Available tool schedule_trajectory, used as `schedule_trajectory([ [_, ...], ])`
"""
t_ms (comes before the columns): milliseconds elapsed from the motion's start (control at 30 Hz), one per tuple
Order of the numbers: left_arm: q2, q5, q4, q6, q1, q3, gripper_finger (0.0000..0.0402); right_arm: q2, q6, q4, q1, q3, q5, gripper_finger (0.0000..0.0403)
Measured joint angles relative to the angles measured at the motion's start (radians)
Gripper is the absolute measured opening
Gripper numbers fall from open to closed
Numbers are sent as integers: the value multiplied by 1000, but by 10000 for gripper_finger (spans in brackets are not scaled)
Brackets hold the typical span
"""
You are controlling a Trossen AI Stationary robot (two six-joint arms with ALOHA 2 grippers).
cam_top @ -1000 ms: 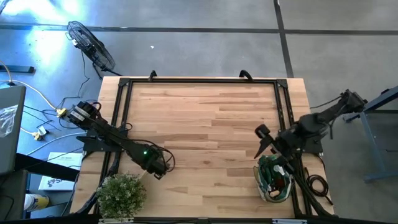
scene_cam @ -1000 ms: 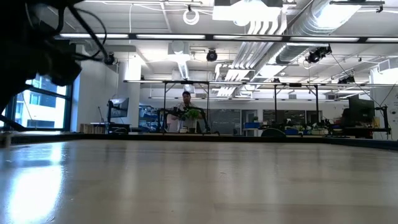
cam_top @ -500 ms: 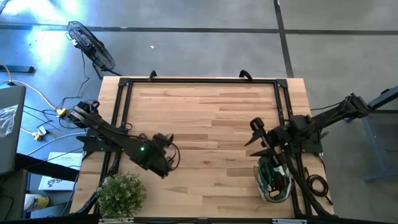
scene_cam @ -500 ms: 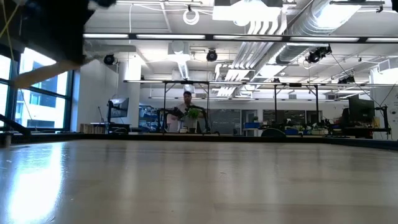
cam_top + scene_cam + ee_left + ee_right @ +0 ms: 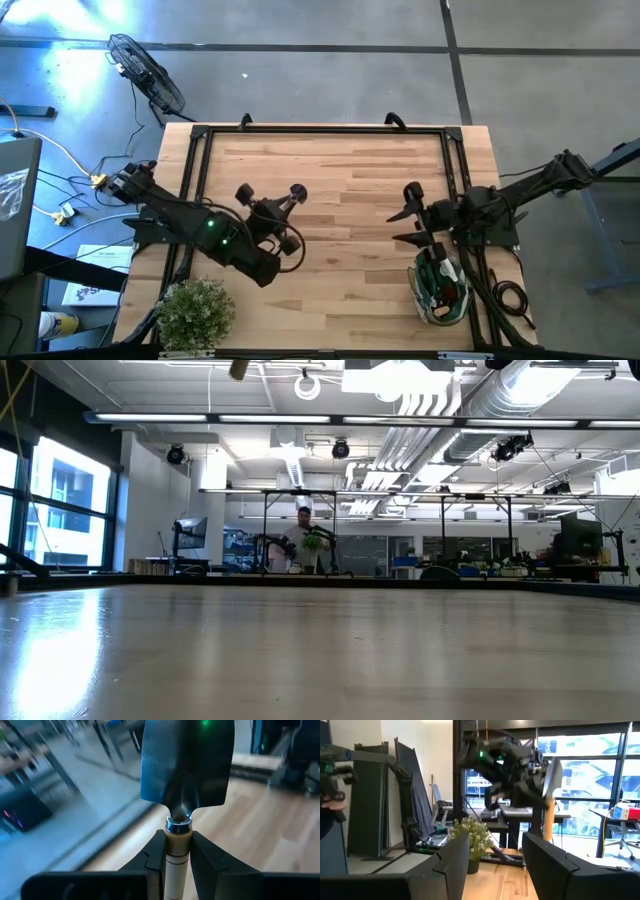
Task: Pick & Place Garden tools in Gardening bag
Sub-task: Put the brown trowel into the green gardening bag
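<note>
Left wrist view: left claw [image 5: 178, 857] grips unlabelled trowel [image 5: 186, 765].

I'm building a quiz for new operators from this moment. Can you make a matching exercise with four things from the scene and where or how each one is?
Things:
1. wooden-handled metal trowel
2. olive-green fabric gardening bag
3. bushy green potted plant
4. right gripper

States:
A. near-left corner of the table
B. open, empty, above the table near the bag
C. clamped in the left gripper
D. near-right part of the table, tools inside

Pairs: 1-C, 2-D, 3-A, 4-B
</note>
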Motion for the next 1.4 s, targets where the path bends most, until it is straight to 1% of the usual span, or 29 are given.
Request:
schedule_trajectory([
  [100,0,-57,89,133,18,6,51,23,3,0,0,0,-1,174],
  [200,0,-53,196,294,50,6,51,55,4,15,0,0,-13,174],
  [267,0,-17,300,408,77,6,51,79,3,38,0,0,-14,174],
  [333,0,74,427,535,110,6,51,97,6,80,0,0,-14,174],
  [500,0,446,843,881,185,3,51,126,34,272,0,0,-43,174],
  [600,5,644,983,981,224,3,51,128,15,289,0,1,-41,174],
  [767,27,886,1127,1045,281,2,51,132,1,261,0,1,-46,174],
  [800,32,936,1152,1069,293,5,51,133,14,242,0,1,-69,174],
  [867,37,1035,1153,1144,309,1,51,136,78,213,-2,1,-175,174],
  [967,47,1202,1166,1295,330,1,51,137,225,201,-20,1,-432,174],
  [1033,48,1278,1147,1410,334,1,51,137,327,234,-31,1,-558,174],
  [1067,48,1299,1131,1480,333,1,51,137,376,261,-35,1,-590,174],
  [1100,48,1306,1117,1553,333,1,51,137,416,285,-38,1,-595,174],
  [1167,49,1289,1113,1669,322,1,51,137,468,318,-38,1,-577,174],
  [1233,49,1230,1113,1768,304,1,51,137,470,323,-38,1,-525,174],
  [1333,49,1100,1113,1936,265,1,51,144,469,327,-40,1,-394,174],
  [1400,49,1018,1117,2032,241,1,51,160,490,354,-55,1,-329,174],
])
